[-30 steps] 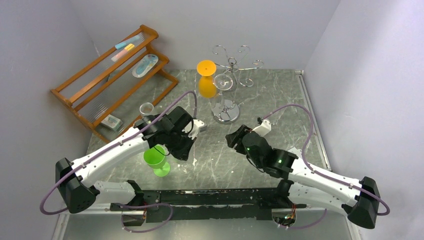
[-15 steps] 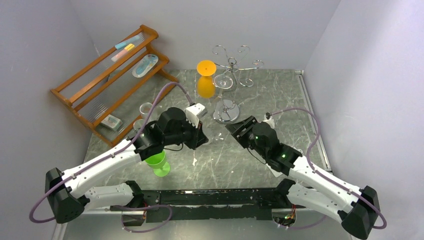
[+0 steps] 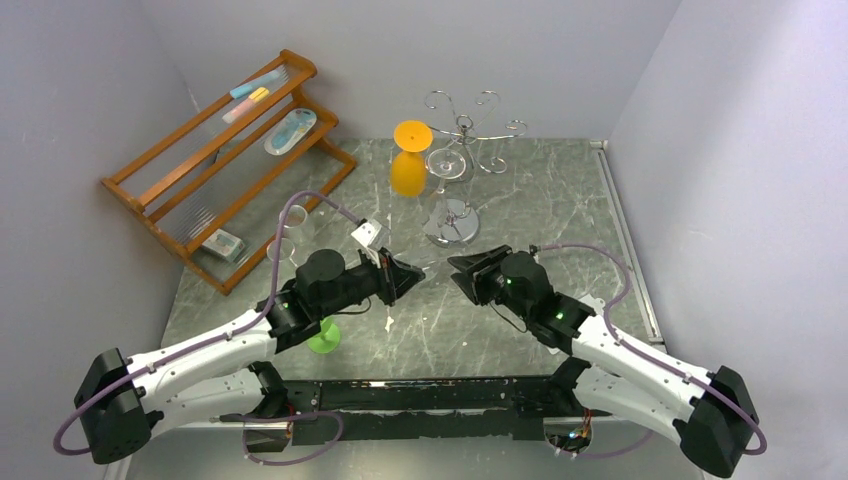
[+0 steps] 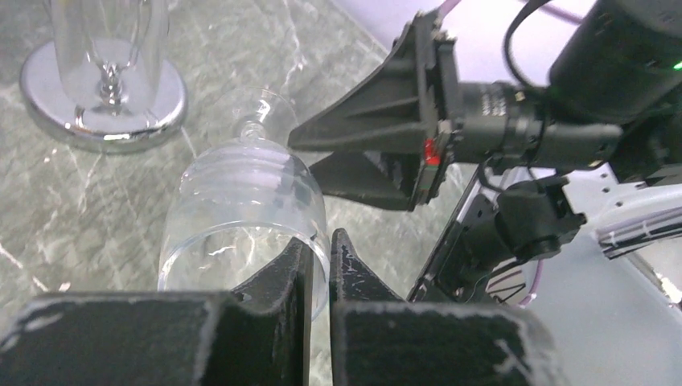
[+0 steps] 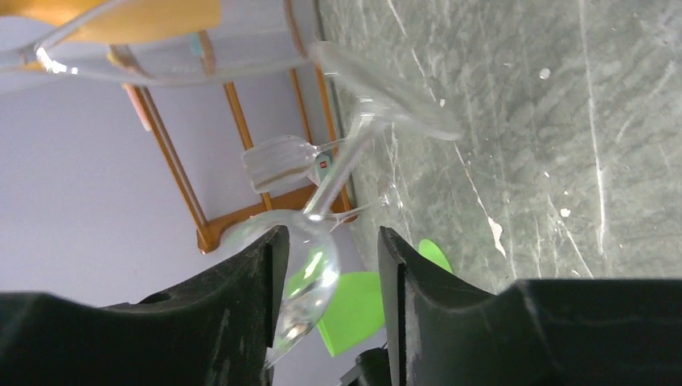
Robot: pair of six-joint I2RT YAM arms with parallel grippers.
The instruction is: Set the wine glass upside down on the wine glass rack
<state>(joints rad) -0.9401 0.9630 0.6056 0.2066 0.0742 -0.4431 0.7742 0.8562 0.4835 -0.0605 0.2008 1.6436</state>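
A clear wine glass [image 4: 241, 193] lies on its side in the air over the middle of the table. My left gripper [image 4: 320, 245] is shut on its rim, one finger inside the bowl and one outside. The foot points at my right gripper [image 3: 457, 266]. In the right wrist view the bowl [image 5: 301, 265] lies between the fingers of my open right gripper [image 5: 328, 249], close to the left finger [image 5: 241, 297] with a gap on the other side. The stem [image 5: 342, 165] and foot [image 5: 386, 92] reach beyond the fingertips. The wine glass rack [image 3: 466, 128] stands at the back on its chrome base [image 3: 452, 230].
An orange glass [image 3: 410, 160] and a clear glass [image 3: 447, 165] hang upside down on the rack. A green glass [image 3: 322, 335] stands under my left arm. The wooden shelf [image 3: 230, 150] fills the back left, with small clear cups [image 3: 293, 215] in front of it.
My left arm has swung the clear glass from near the green glass towards the table's middle. My right gripper has stayed in nearly the same place, and its jaws have narrowed around the bowl.
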